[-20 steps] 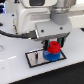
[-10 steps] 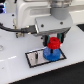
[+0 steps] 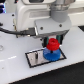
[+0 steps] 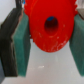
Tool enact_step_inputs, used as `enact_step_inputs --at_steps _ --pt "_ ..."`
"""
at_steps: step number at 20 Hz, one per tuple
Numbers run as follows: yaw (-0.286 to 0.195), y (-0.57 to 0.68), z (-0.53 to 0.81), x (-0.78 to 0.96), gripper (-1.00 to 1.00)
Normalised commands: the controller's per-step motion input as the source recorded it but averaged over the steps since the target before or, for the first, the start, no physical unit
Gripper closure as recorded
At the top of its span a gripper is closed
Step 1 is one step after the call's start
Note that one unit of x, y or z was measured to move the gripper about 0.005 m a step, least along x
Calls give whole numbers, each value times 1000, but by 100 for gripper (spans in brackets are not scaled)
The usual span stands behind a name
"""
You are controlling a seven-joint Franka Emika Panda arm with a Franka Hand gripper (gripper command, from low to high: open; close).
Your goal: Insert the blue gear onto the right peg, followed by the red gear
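Gripping the red gear (image 3: 53,44), the jaws hold it right above the blue gear (image 3: 50,53) on the grey plate (image 3: 34,58).

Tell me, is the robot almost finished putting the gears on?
Nearly. The blue gear already sits on the grey plate, where the right peg is, the top of the peg still showing. The gripper is shut on the red gear, holding it just above the blue one. What is left: lower the red gear onto the peg and let go.
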Motion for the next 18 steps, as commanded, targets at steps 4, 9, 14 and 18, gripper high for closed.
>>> enact_step_inputs --at_steps 4,9,14,18 --pt "0 0 -73 336 100" --pt "0 5 -217 193 100" --pt "0 43 -167 137 100" --pt "0 221 204 84 -100"
